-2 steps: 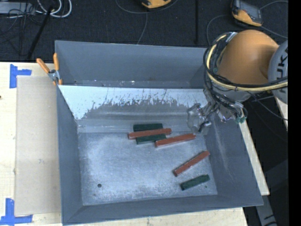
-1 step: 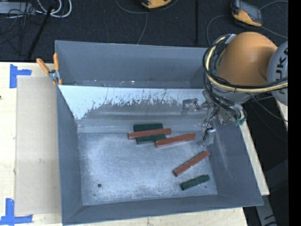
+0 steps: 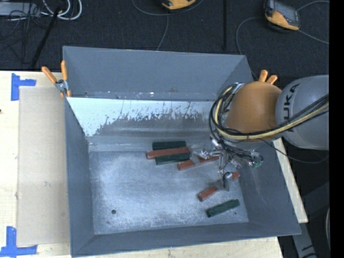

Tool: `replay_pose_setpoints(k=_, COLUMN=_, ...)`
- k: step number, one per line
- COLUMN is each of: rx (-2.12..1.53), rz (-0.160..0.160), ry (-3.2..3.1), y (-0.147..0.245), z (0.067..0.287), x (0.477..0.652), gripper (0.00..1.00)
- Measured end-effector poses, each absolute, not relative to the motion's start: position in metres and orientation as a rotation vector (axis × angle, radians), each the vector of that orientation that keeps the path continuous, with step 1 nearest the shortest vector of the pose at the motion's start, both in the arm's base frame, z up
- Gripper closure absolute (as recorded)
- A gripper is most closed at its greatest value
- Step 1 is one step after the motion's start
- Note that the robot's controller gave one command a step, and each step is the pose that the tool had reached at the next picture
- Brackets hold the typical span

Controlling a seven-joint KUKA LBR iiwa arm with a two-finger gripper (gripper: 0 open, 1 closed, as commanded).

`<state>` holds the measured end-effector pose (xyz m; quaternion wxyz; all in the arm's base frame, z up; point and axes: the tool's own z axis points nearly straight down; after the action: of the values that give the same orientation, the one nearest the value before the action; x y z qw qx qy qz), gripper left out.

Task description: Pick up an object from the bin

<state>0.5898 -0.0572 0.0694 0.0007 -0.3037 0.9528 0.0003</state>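
Note:
My gripper [image 3: 224, 179] hangs low over the right part of the bin floor, under the orange wrist cover. A red-brown bar [image 3: 207, 193] lies just left of and below its tip, touching or nearly touching it. The bar's far end shows right beside the gripper on its right. Another red-brown bar [image 3: 208, 157] lies just above and left of it, partly hidden by the gripper's metal parts. A dark green bar [image 3: 222, 208] rests nearer the front wall, below the gripper.
Left of the gripper, mid-bin, lie two dark green bars [image 3: 168, 144] [image 3: 173, 158] with a long red-brown bar [image 3: 167, 153] between them. The sloped right wall stands close beside the wrist.

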Motion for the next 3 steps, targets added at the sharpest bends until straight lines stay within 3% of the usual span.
replay_pose_setpoints(k=1, rx=-0.951, rz=-0.002, ry=2.991, y=-0.058, z=0.077, x=0.593, gripper=1.00)
replay_pose_setpoints(k=2, rx=-1.045, rz=-0.001, ry=2.953, y=-0.017, z=0.141, x=0.611, gripper=1.00)
replay_pose_setpoints(k=3, rx=-1.042, rz=0.003, ry=2.962, y=-0.018, z=0.136, x=0.609, gripper=0.00)
